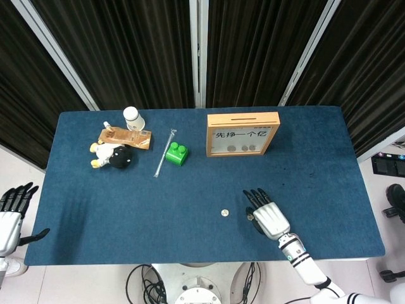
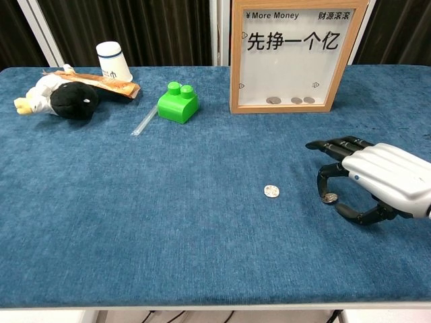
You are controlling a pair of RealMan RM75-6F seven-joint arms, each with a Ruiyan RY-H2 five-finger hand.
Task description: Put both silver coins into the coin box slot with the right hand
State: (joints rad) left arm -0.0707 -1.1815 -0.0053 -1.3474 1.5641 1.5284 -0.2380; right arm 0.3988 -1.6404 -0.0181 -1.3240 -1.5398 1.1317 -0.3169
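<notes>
One silver coin (image 2: 271, 191) (image 1: 223, 213) lies flat on the blue cloth near the front middle. A second silver coin (image 2: 329, 198) lies to its right, with a bent fingertip of my right hand (image 2: 377, 179) (image 1: 269, 216) touching it from above. The hand's other fingers reach out flat above the cloth and the thumb curls low beside the coin, apart from it. The wooden coin box (image 2: 298, 54) (image 1: 243, 133) stands upright at the back, its slot (image 1: 243, 118) in the top edge, several coins visible behind its window. My left hand (image 1: 11, 212) hangs off the table's left edge, fingers spread.
A green toy brick (image 2: 178, 101) and a clear straw (image 2: 144, 121) lie left of the box. Further left are a plush penguin (image 2: 59, 97), a brown packet (image 2: 101, 82) and a white cup (image 2: 113, 61). The table's front edge (image 2: 215, 304) runs under my right forearm.
</notes>
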